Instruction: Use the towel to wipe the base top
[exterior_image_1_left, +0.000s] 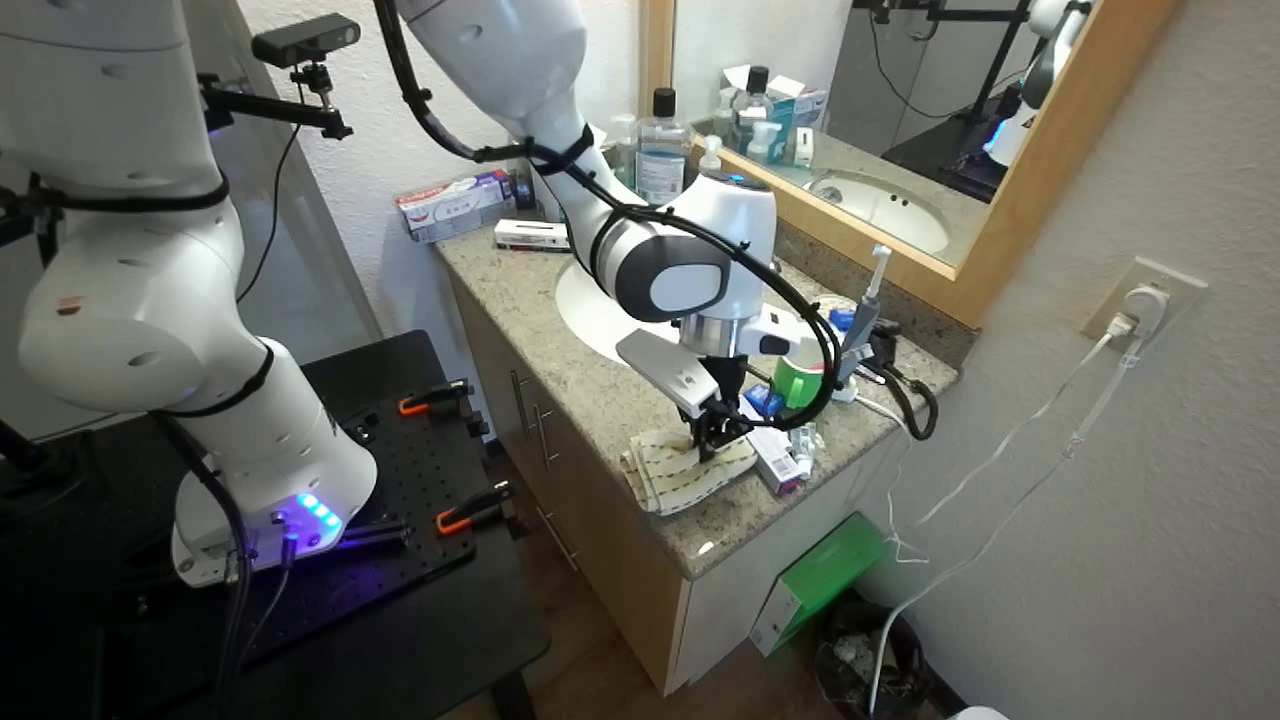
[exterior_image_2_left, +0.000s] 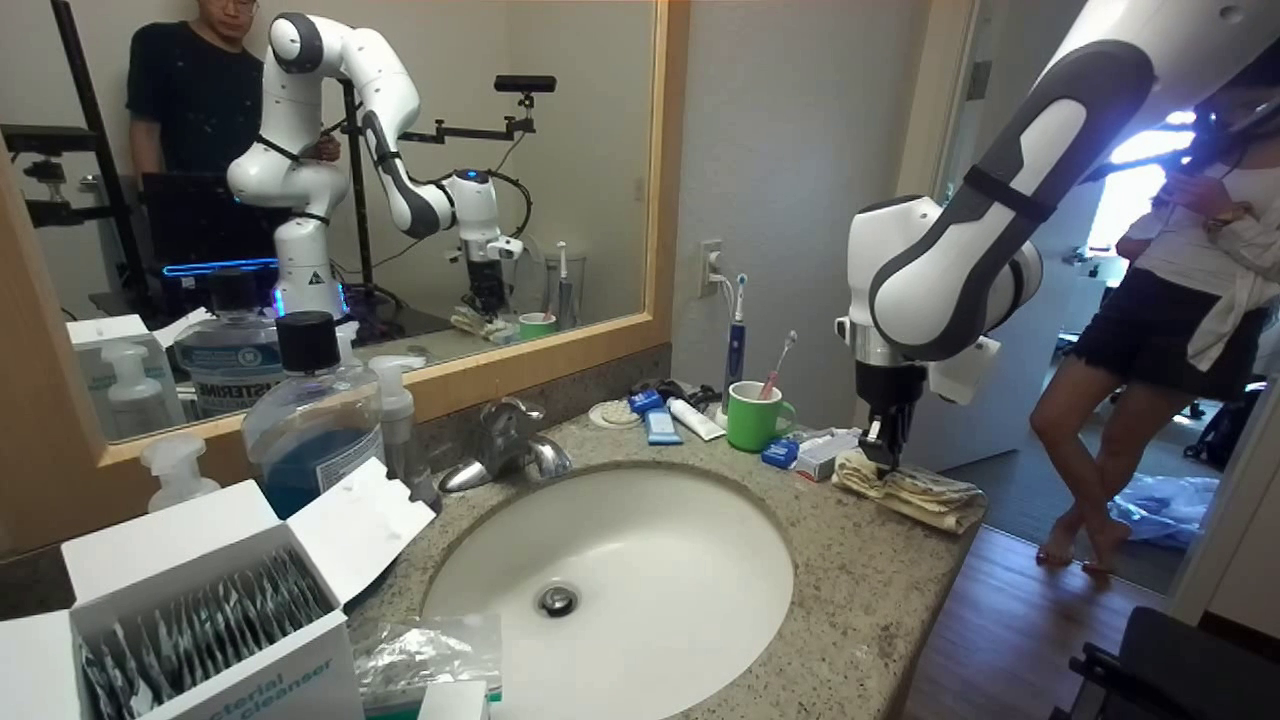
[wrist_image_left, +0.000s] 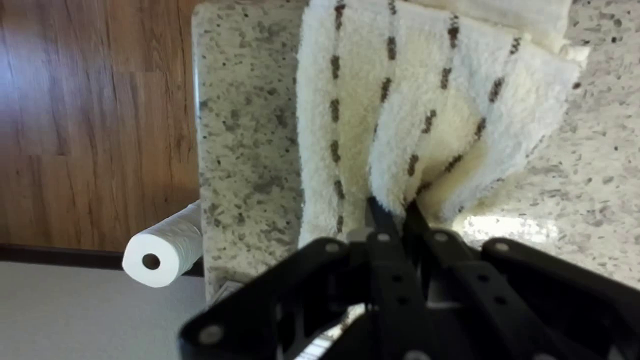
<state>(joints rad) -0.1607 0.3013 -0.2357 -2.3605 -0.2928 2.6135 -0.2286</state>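
The towel is a folded cream-white cloth with brown dashed stripes. It lies near the corner of the base top in both exterior views (exterior_image_1_left: 685, 482) (exterior_image_2_left: 925, 495) and fills the upper middle of the wrist view (wrist_image_left: 345, 125). The base top is the beige speckled counter (exterior_image_1_left: 600, 400) (exterior_image_2_left: 850, 590), which also shows around the towel in the wrist view (wrist_image_left: 245, 125). My gripper (exterior_image_1_left: 706, 450) (exterior_image_2_left: 885, 462) points down onto the towel. In the wrist view its fingertips (wrist_image_left: 392, 207) are closed on a raised fold of the cloth. The rest of the towel rests on the counter.
A white box (exterior_image_2_left: 826, 452), a blue packet (exterior_image_2_left: 780, 453) and a green cup (exterior_image_2_left: 752, 420) stand beside the towel. The oval sink (exterior_image_2_left: 785, 590) and faucet (exterior_image_2_left: 510, 445) are farther along. The counter edge (wrist_image_left: 197, 125) is close to the towel.
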